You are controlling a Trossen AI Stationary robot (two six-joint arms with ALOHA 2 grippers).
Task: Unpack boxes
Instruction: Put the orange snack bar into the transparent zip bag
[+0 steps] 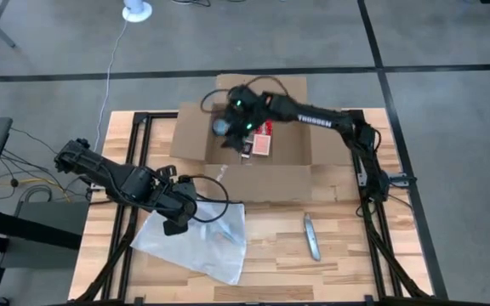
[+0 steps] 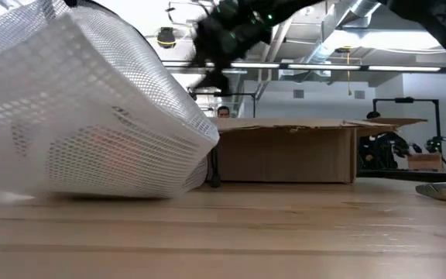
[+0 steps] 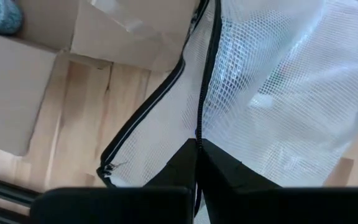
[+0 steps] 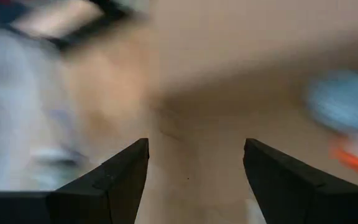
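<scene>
The brown cardboard box (image 1: 253, 140) stands open at the table's far middle, its flaps spread out; the low view shows its side wall (image 2: 285, 155). A red item (image 1: 264, 144) and a grey-blue round thing (image 1: 220, 127) lie inside it. My right gripper (image 1: 235, 126) hangs open over the box's inside (image 4: 196, 149), holding nothing. A clear mesh zip bag (image 1: 198, 242) lies at the near left, with my left gripper (image 1: 184, 217) shut on it (image 3: 197, 144). My left gripper pinches the bag's black zipper edge (image 3: 200, 127) between its two fingers, coming from the table's left and slanting down. The held end is raised and bulges up (image 2: 91, 116), while the bag's lower part (image 1: 215, 259) rests on the table.
A grey utility knife (image 1: 311, 236) lies on the wood at the near right, also seen at the low view's right edge (image 2: 444, 191). Black frame rails (image 1: 130, 212) run along both sides of the table. A person shows behind the box (image 2: 223, 111).
</scene>
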